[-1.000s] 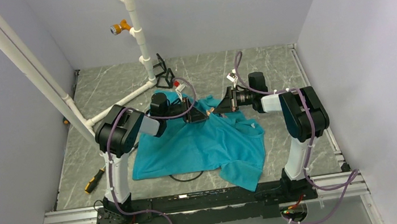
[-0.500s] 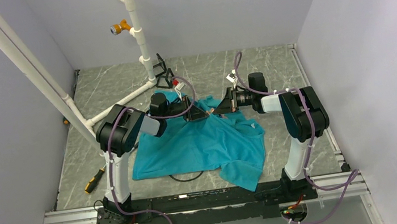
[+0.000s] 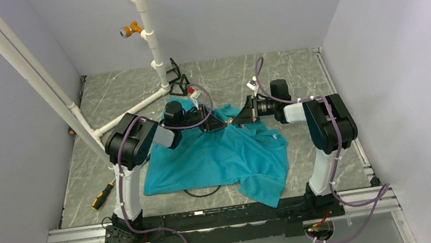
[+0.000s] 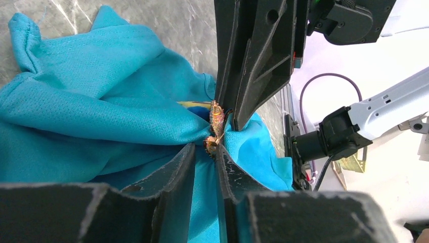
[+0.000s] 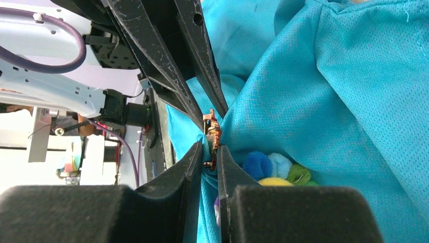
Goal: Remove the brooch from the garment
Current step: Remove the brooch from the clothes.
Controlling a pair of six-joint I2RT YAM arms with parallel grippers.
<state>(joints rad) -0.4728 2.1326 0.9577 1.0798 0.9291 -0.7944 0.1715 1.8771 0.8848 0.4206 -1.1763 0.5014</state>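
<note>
At the far part of the shirt [image 3: 217, 158], which lies spread on the table [image 3: 117, 96], both arms meet over a raised fold. The step in hand looks to be working the brooch [image 5: 275, 169] loose from the cloth. Only the right wrist view shows a cluster of blue, white, green and yellow tufts by the cloth just beside the right tool [image 5: 208, 154], with a bit of purple lower down. A small copper-coloured metal piece [image 5: 212, 134] stands on the crest of the fold between the two tools; it is probably the brooch itself, though that is a guess. To do this well, one tool should hold the cloth firm close to the brooch. The other should take the metal alone, with no cloth caught in its grip, and draw it straight along the line of the pin. A sideways tug would likely snag or tear the mesh, and so small and hard a part could easily slip out. The right tool is narrow and pinches the fold, with one end of the metal piece sitting in its gap. The left tool [image 4: 206, 152] is narrow too, with cloth in the slit between its fingers and their tips touching the metal piece from the opposite side; whether it truly grips I cannot tell.
</note>
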